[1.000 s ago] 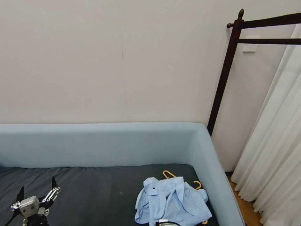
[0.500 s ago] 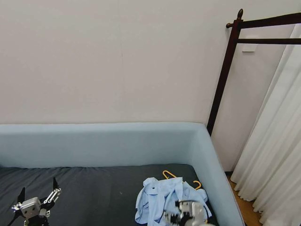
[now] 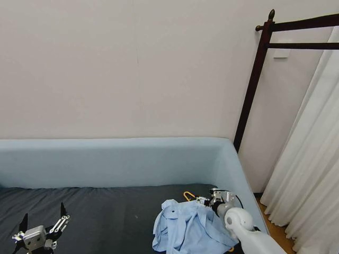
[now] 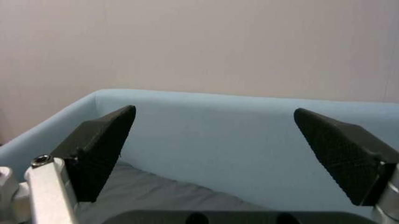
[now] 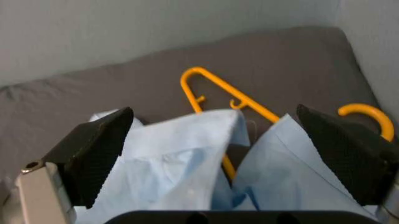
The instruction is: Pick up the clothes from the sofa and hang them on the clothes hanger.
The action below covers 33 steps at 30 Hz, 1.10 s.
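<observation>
Shirt near right sofa edge

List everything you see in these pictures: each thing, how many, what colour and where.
sofa: one, light blue frame with dark grey seat, along the wall
shirt: one, light blue, crumpled on the seat at the sofa's right end
hanger: orange, showing from under the shirt in two places; one or two, cannot tell
clothes rack: one, dark wood, standing past the sofa's right end
curtain: white, at the far right
wall: off-white, behind the sofa
left tool: one, open, low over the left part of the seat
right tool: one, open, over the shirt, beside the hanger
</observation>
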### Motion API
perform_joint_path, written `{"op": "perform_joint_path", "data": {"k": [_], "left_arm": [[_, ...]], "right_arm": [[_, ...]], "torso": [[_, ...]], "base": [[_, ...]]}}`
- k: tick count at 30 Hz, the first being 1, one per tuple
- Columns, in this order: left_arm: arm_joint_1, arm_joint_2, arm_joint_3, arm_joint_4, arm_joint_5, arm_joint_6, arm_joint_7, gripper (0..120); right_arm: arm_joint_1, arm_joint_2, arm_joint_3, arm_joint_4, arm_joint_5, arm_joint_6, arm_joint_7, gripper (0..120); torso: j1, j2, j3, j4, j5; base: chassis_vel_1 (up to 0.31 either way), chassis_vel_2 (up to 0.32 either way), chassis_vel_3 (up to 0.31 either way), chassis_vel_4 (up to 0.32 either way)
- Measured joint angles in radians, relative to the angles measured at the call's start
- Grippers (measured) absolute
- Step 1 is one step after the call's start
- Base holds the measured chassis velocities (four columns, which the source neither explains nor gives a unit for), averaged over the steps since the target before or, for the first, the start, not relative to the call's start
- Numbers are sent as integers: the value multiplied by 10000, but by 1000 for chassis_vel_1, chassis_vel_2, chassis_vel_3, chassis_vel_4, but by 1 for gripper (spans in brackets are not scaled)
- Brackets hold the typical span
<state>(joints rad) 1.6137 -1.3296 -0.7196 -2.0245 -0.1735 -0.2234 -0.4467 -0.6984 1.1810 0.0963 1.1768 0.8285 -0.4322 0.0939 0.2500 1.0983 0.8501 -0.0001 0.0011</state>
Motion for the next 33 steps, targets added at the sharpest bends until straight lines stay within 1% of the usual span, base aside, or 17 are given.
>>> {"op": "perform_joint_path", "data": {"k": [2, 5, 6, 9, 10, 11, 15, 16, 20, 21, 22, 23, 25, 26, 29, 30, 33], "left_arm": [[11, -29, -26, -3, 11, -5, -7, 100], [12, -119, -45, 5, 79, -14, -19, 100], [12, -119, -45, 5, 79, -14, -19, 100], [-16, -206, 7, 32, 156, -16, -23, 100], [-32, -248, 50, 44, 197, -16, -25, 100], [-32, -248, 50, 44, 197, -16, -25, 100], [-77, -316, 141, 84, 265, -16, -26, 100], [-77, -316, 141, 84, 265, -16, -26, 100], [-136, -303, 144, 142, 271, -16, -30, 100], [-136, -303, 144, 142, 271, -16, -30, 100], [-146, -296, 145, 151, 271, -16, -30, 100], [-158, -286, 151, 163, 266, -15, -31, 100], [-183, -257, 154, 194, 243, -16, -35, 100], [-183, -257, 154, 194, 243, -16, -35, 100], [-227, -203, 148, 260, 204, -16, -41, 100], [-253, -174, 140, 308, 185, -21, -45, 100], [-297, -136, 131, 383, 161, -35, -51, 100]], "right_arm": [[22, 33, 77, -209, -82, -156, -171, 99], [-30, 97, 284, -400, 115, -552, -350, 88], [-30, 97, 284, -400, 115, -552, -350, 88], [-37, 185, 474, -437, 630, -831, -335, 74], [-12, 238, 575, -451, 827, -1084, -252, 69], [-12, 238, 575, -451, 827, -1084, -252, 69], [95, 314, 782, -337, 1360, -1989, 238, 50], [95, 314, 782, -337, 1360, -1989, 238, 50], [155, 337, 764, -322, 1277, -2130, 305, 32], [155, 337, 764, -322, 1277, -2130, 305, 32], [165, 343, 743, -323, 1199, -2131, 282, 29], [171, 354, 714, -330, 1037, -2129, 208, 22], [172, 372, 635, -365, 592, -2044, -26, 14], [172, 372, 635, -365, 592, -2044, -26, 14], [136, 376, 496, -380, 135, -1780, -291, 2], [101, 370, 427, -361, -15, -1696, -375, 0], [48, 332, 317, -262, -270, -1646, -461, 0]], "torso": [[0, 0, 0, -3, 0], [-1, 1, -2, -3, 0], [-1, 1, -2, -3, 0], [-2, 1, -2, -2, 0], [-2, 1, -2, -2, 0], [-2, 1, -2, -2, 0], [-2, 1, -2, -2, -1], [-2, 1, -2, -2, -1], [-2, 2, -2, -2, -1], [-2, 2, -2, -2, -1], [-3, 2, -2, -2, -1], [-3, 2, -2, -2, -1], [-3, 2, -2, -2, -1], [-3, 2, -2, -2, -1], [-3, 3, -2, -2, -1], [-3, 2, -2, -2, -1], [-3, 2, -2, -1, -1]], "base": [[0, 0, 0, 0], [0, 0, 0, 0], [0, 0, 0, 0], [0, 0, 0, 0], [0, 0, 0, 0], [0, 0, 0, 0], [0, 0, 0, 0], [0, 0, 0, 0], [0, 0, 0, 0], [0, 0, 0, 0], [0, 0, 0, 0], [0, 0, 0, 0], [0, 0, 0, 0], [0, 0, 0, 0], [0, 0, 0, 0], [0, 0, 0, 0], [0, 0, 0, 0]]}}
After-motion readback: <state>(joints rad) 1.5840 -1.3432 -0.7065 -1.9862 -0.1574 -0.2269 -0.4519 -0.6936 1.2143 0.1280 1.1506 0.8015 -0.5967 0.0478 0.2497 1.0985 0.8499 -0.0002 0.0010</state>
